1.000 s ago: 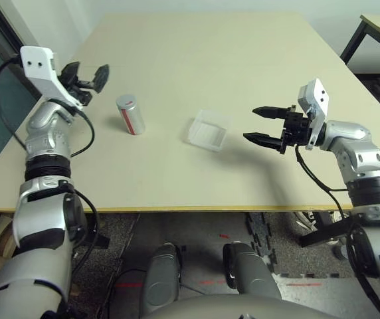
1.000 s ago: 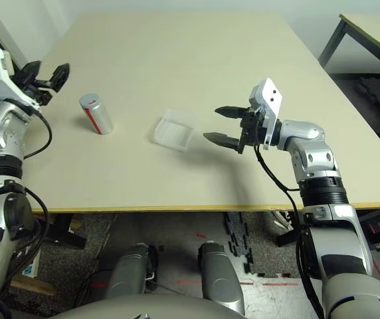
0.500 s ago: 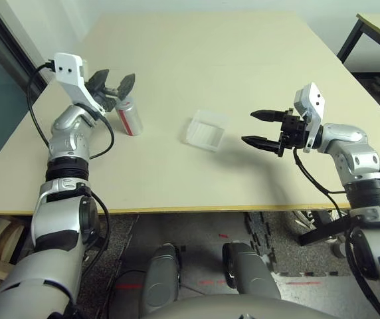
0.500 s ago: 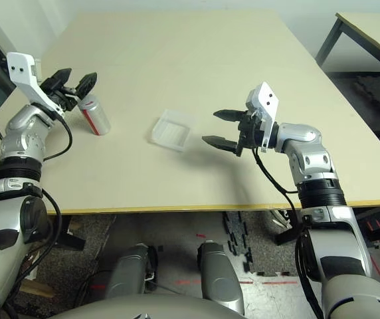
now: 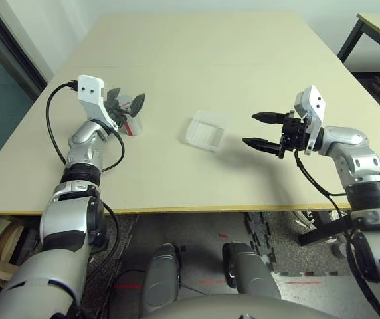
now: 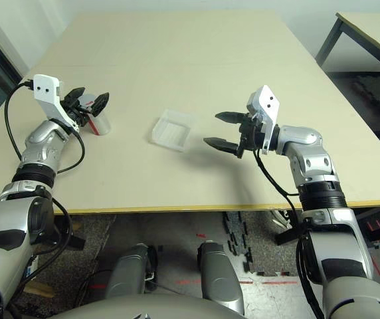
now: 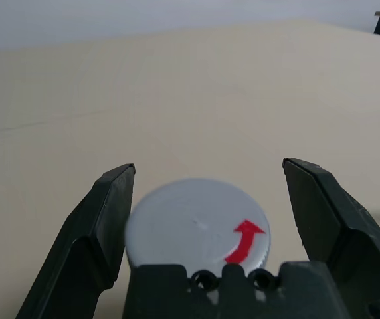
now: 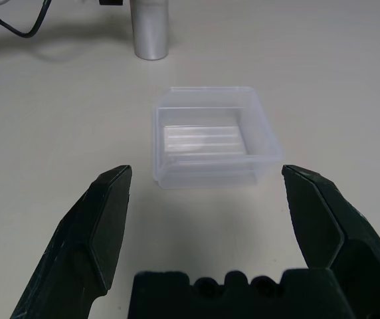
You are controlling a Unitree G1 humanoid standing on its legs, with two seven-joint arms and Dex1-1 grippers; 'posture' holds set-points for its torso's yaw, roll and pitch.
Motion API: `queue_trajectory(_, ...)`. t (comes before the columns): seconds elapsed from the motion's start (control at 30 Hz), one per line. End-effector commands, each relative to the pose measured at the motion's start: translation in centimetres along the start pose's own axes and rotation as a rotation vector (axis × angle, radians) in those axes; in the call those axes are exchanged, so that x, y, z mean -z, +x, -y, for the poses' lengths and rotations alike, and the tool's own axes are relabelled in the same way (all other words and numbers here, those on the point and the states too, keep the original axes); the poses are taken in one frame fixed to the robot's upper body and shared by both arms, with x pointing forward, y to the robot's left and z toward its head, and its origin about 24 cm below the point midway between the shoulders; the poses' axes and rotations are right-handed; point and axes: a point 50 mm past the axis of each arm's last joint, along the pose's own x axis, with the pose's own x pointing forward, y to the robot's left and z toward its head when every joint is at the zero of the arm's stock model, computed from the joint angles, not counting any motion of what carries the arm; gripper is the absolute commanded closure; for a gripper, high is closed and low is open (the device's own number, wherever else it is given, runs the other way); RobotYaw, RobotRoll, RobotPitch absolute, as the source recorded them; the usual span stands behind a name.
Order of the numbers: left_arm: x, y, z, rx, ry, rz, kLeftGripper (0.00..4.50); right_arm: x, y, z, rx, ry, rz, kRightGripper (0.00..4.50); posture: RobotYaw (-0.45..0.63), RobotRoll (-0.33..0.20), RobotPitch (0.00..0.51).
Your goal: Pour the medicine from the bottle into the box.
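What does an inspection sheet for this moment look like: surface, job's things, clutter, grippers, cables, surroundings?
Surface: beige table, bare apart from the job's things.
Job's things: bottle upright, cap on; clear box empty, mid-table.
Clutter: nothing seen.
Grippers: left gripper open, fingers either side of the bottle's top; right gripper open, beside the box, apart from it.
Cables: black cable looping along the left forearm.
Surroundings: second table at far right.

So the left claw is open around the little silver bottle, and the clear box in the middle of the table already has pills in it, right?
Not quite. The left gripper is indeed open around the bottle, but the box has no pills in it: the right wrist view looks straight into it and shows nothing but bare clear plastic.
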Motion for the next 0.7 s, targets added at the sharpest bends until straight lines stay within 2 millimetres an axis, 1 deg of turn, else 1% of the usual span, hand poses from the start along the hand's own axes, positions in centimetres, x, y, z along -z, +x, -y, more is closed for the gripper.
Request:
queue_trajectory(0.03, 0.5, 0.1, 0.2, -0.005, 0.019, -0.016, 0.04, 0.1, -0.4, 0.0, 0.008, -0.014, -0.010, 0.00, -0.16, 0.000, 0.077)
queue_trajectory(0.47, 1.8, -0.6, -0.2, -0.053, 0.042, -0.065, 0.04, 0.3, -0.5, -0.2, 0.011, -0.008, -0.015, 0.00, -0.17, 0.000, 0.084)
queue_trajectory(0.7, 2.4, -0.6, 0.1, -0.056, 0.037, -0.081, 0.04, 0.3, -0.5, -0.3, 0.012, -0.005, -0.016, 0.00, -0.17, 0.000, 0.088)
